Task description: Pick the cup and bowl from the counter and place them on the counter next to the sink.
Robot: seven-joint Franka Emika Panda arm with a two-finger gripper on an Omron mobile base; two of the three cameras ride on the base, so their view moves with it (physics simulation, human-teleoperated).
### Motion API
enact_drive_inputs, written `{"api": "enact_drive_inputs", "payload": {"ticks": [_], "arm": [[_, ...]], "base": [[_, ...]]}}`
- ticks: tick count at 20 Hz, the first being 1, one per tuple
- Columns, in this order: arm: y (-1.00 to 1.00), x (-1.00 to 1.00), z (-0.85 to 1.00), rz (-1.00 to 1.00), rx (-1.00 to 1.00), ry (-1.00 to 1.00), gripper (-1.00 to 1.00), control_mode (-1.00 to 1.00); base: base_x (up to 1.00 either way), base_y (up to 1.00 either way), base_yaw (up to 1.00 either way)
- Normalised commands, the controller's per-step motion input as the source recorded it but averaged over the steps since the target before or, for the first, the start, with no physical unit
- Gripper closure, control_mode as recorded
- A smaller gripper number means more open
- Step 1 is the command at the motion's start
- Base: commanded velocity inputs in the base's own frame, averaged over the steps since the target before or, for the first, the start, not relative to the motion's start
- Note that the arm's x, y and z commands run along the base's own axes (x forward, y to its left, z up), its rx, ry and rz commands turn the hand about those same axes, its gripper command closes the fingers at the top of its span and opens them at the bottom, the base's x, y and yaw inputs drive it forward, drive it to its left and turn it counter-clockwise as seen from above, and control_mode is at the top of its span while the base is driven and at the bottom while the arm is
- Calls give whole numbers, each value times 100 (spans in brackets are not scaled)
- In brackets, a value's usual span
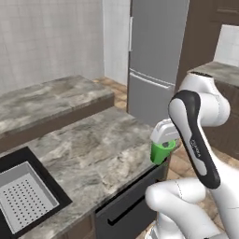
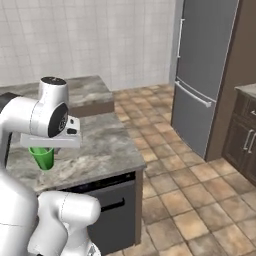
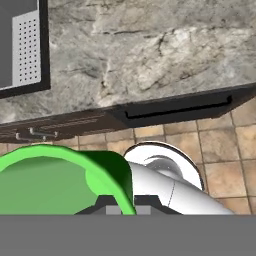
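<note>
small bright green tapered tumbler (image 1: 162, 152) pinched at the rim by the fingers (image 1: 164, 144), pressed nearly together on its wall, presumably for carrying toward the black recessed sink (image 1: 23, 196). hanging in the air over the near edge of the mottled grey stone tabletop (image 1: 93, 149). upright, long axis vertical, mouth up.

Mottled grey-beige stone tabletop (image 1: 93, 149) on brown cabinet fronts, black recessed sink (image 1: 46, 179) set into its left end, light grey perforated drainer tray (image 1: 23, 196) inside the basin, second raised tabletop (image 1: 46, 100) behind, tan tiled floor (image 2: 190, 200) alongside.
</note>
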Motion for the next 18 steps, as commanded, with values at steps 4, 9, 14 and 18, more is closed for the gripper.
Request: {"api": "enact_drive_inputs", "payload": {"ticks": [4,9,14,18], "arm": [[0,0,0,0,0,0,100,100],[0,0,0,0,0,0,100,100],[0,0,0,0,0,0,100,100],[0,0,0,0,0,0,100,100]], "base": [[19,34,40],[16,6,43],[29,0,41],[44,0,26]]}}
